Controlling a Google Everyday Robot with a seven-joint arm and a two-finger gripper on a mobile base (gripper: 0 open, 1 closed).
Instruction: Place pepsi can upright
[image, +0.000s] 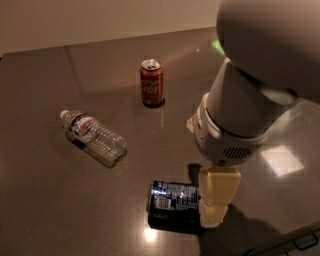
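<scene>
The pepsi can (172, 204) is dark blue with white and silver print. It lies on its side on the dark table (60, 200), near the front edge. My gripper (214, 215) hangs down from the large grey arm (250, 100) and sits right at the can's right end, covering that end. The can's top and pull tab are hidden.
A red cola can (151, 83) stands upright at the back centre. A clear plastic water bottle (94, 137) lies on its side to the left. A bright light reflection (282, 160) shows on the table at the right.
</scene>
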